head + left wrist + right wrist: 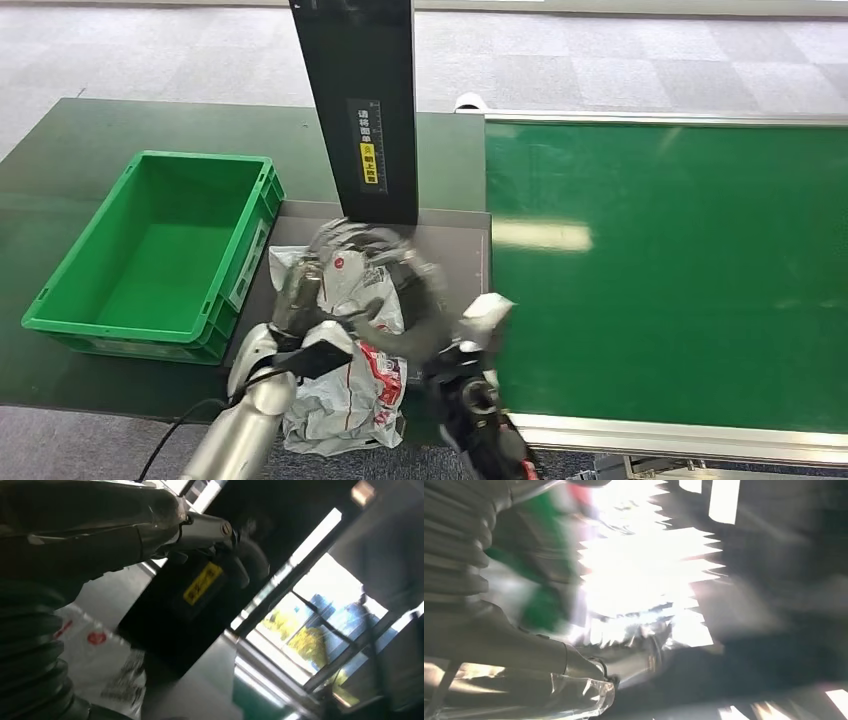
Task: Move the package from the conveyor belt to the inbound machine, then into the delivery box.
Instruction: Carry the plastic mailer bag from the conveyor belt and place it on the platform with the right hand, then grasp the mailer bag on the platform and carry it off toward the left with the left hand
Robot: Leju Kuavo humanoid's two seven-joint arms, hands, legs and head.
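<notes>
Head view: the package (350,385), a crumpled white poly mailer with red print, lies on the grey platform of the inbound machine (362,105), just below its black upright column and hanging over the platform's near edge. The conveyor belt (670,270) extends toward 3 o'clock and carries nothing in the visible part. The green delivery box (160,250) stands at 9 o'clock from the package, empty and just beside the platform.

The left robot hand (300,300) moves fast above the upper part of the package with dark fingers pointing up, off the film. The right robot hand (400,285) is motion-blurred at 2 o'clock from the package, and its opening cannot be told. In the left wrist view the white film (100,665) lies beside the column's yellow label (202,583).

Judged stage: the belt-to-machine transfer appears complete; the step in hand is the placement or scan at the machine. The next move calls for a firm hold on the slack film, a lift high enough to pass the box's near wall, and travel toward 9 o'clock before release.
</notes>
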